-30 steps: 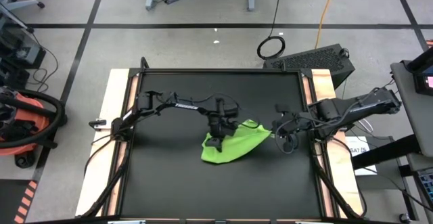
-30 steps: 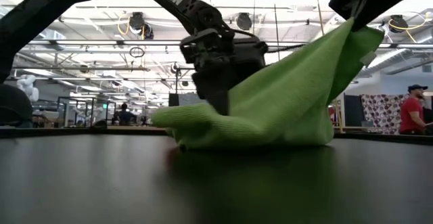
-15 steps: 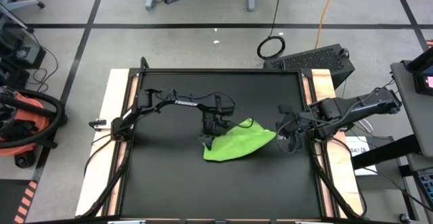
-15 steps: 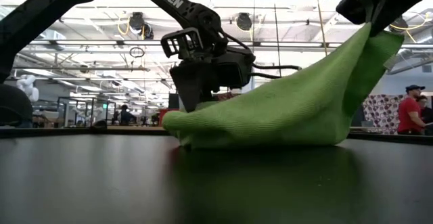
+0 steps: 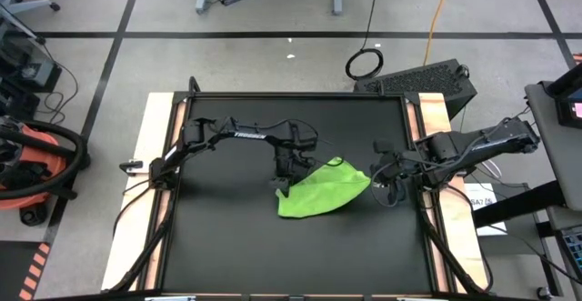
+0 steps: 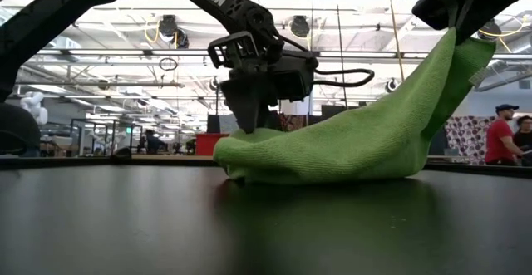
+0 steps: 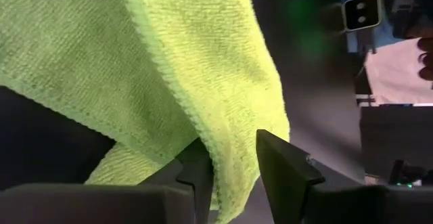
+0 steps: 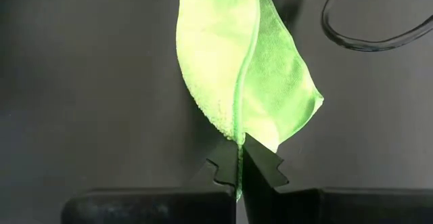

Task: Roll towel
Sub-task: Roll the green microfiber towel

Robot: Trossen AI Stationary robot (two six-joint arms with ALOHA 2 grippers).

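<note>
Two grippers hold one lime-green towel (image 5: 320,190) near the middle of the black table mat (image 5: 218,237). On the left, the left gripper (image 5: 284,181) reaches in from the mat's left side and meets the towel's left end; its wrist view shows the two dark fingers (image 7: 284,166) standing a little apart with a folded hem of the towel (image 7: 169,68) between them, so the jaws are pinching that edge. In the low view this gripper (image 6: 249,125) comes down onto the bunched left end of the towel (image 6: 332,146), which lies in a low heap on the mat.

Toward the right the cloth rises off the mat in a slope to its lifted right corner. There the right gripper (image 5: 378,182) holds it above the surface, the jaws pressed together on the thin edge of the towel (image 8: 237,75), as its wrist view shows. In the room beyond, at the far right, a person in a red top (image 6: 499,138) stands.
</note>
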